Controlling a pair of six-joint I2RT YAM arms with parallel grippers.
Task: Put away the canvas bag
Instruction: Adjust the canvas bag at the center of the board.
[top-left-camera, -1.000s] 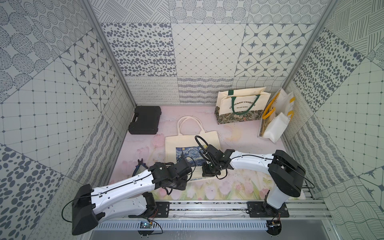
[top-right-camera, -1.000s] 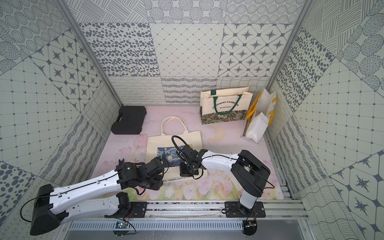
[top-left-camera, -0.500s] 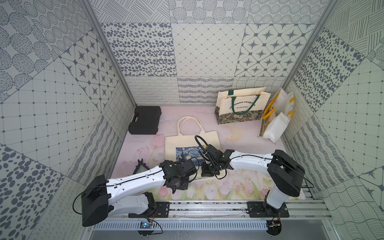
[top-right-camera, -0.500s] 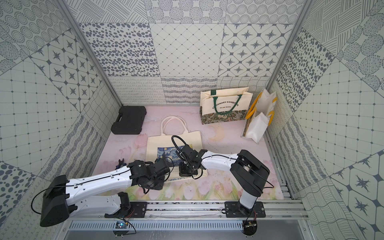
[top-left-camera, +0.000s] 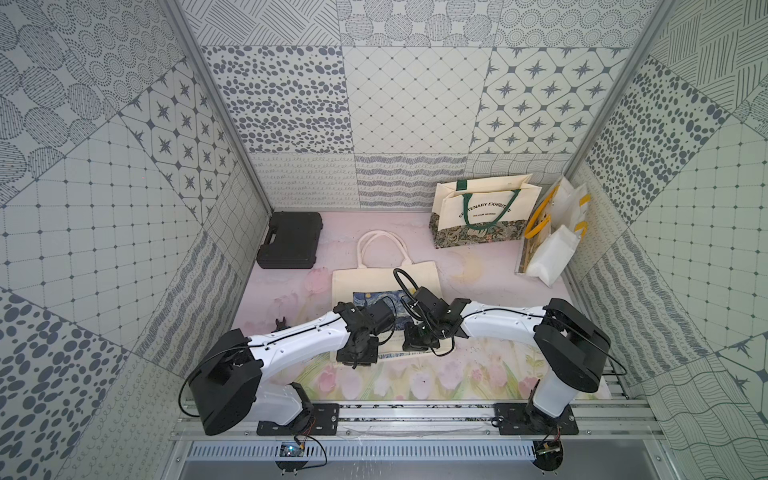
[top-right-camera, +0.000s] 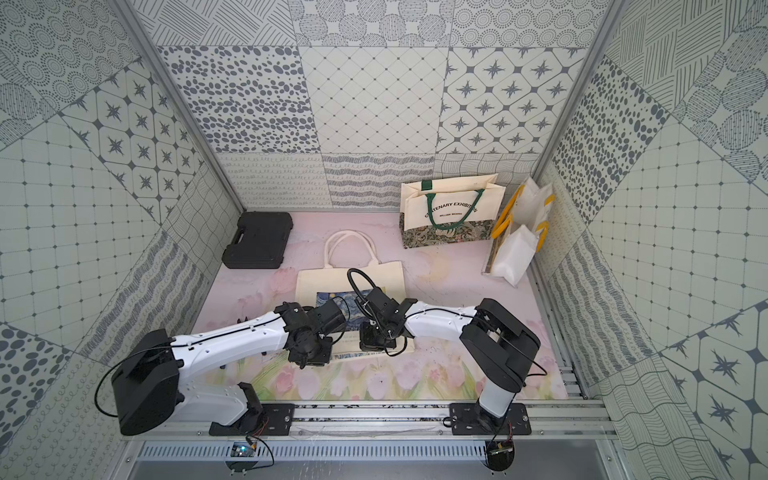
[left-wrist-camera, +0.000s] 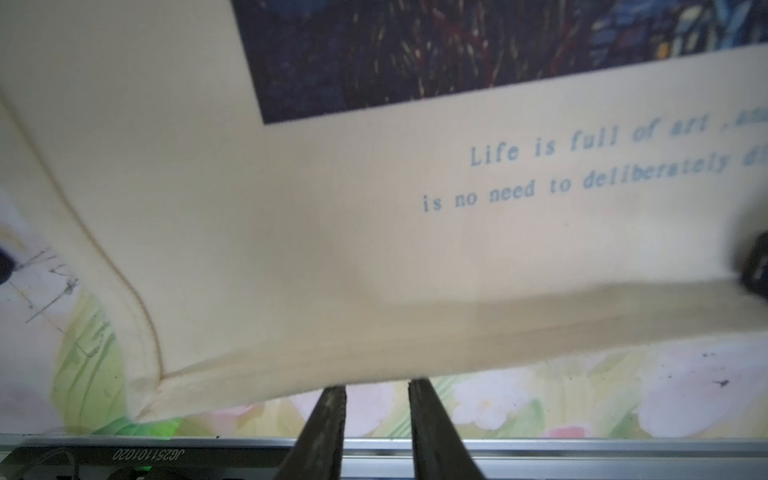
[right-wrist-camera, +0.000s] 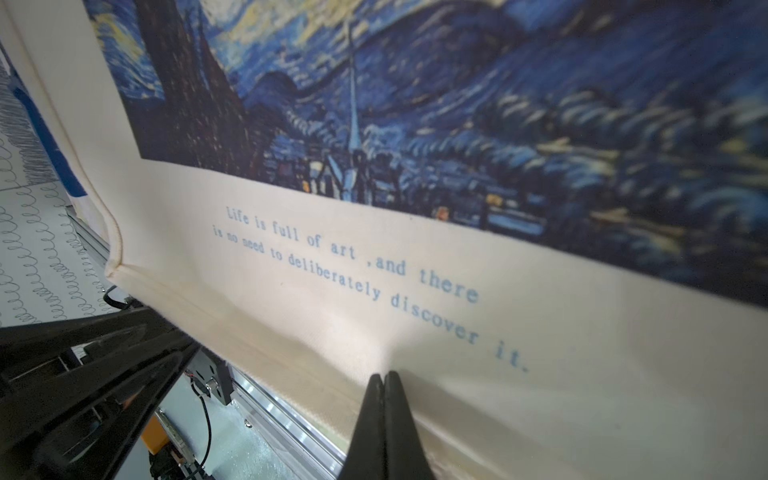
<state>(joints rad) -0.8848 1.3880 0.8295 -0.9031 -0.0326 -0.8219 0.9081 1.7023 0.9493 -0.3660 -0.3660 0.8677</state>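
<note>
Firmly, right tool (right-wrist-camera: 384, 376) on canvas bag (right-wrist-camera: 582, 332)

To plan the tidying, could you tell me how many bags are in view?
3: canvas bag lying at centre; green-handled tote upright at back; one white bag by the right wall, maybe more hidden there.

Grey-patterned tile walls (top-left-camera: 415, 104) around a pale pink, tulip-printed floor (top-left-camera: 478, 374), in even light.
</note>
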